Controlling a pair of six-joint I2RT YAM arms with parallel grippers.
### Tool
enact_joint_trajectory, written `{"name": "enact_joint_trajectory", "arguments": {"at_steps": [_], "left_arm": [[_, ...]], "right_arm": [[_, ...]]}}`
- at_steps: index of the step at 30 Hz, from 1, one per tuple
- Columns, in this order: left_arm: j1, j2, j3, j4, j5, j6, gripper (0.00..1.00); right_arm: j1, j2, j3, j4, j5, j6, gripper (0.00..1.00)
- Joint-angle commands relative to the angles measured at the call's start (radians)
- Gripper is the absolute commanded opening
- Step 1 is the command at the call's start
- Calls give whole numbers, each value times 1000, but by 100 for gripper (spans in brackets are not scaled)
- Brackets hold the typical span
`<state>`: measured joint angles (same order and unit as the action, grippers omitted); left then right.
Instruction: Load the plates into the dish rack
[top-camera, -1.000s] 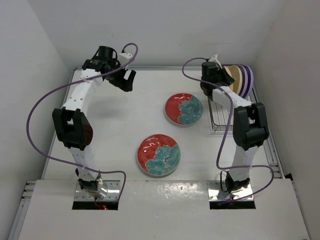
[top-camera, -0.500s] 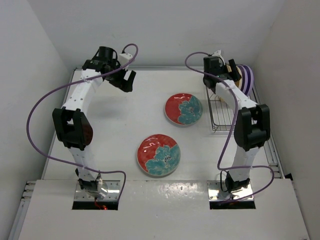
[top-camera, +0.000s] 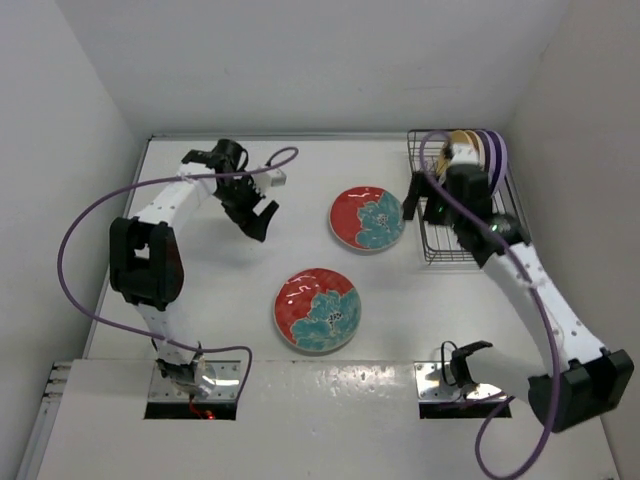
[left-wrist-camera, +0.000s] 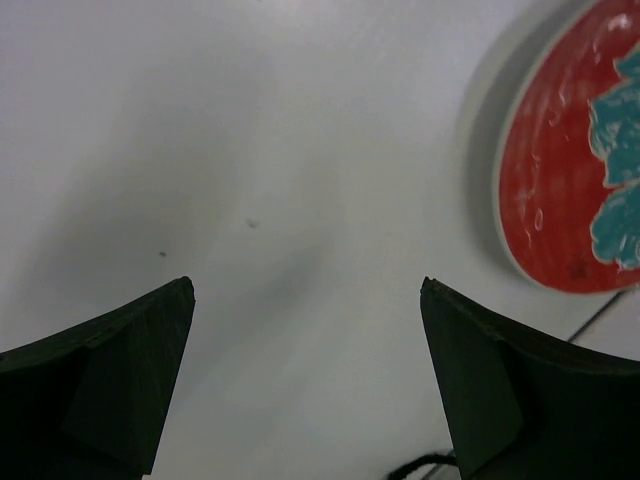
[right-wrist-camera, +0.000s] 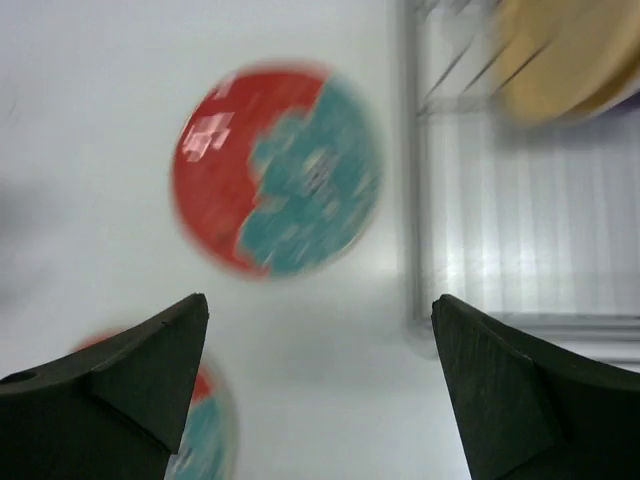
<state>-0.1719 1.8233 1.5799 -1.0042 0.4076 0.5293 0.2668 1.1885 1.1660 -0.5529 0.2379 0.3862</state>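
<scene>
Opened the right fingers (top-camera: 411, 205) wide and let go of the pale plate (top-camera: 461, 148). Left it standing on edge in the dish rack (top-camera: 440, 258), next to the lilac plates (top-camera: 492, 152). Pulled the right arm back from the far end to the near part of the rack. Swung the left fingers (top-camera: 262, 212) out of the far corner, over the counter (top-camera: 200, 290), nearer the far red plate (top-camera: 367, 218).
</scene>
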Motion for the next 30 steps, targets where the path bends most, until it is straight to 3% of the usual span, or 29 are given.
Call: {"name": "enact_joint_trajectory", "arguments": {"at_steps": [1,8,11,16,25,30], "left_arm": [[-40,-119,-98,8,-15,41,100],[-58,-188,-231,36,-38,-12,100],[-58,-231,-322,59,-47,-25,100],[-58,-305,-429,96,-72,-44,100],[-48,-372,-472,105,-112,-63,100],[-38,-391,-482,105,-112,-63,100]], "right_arm": [[100,-45,-286,183,-233,275,92],[331,2,-494,316,-337,318,89],[351,20,-572,364,-371,348,88],[354,80,-744,636,-506,410,83],[345,292,-857,962,-678,523,55],[342,349,-920,1030,-687,560,25]]}}
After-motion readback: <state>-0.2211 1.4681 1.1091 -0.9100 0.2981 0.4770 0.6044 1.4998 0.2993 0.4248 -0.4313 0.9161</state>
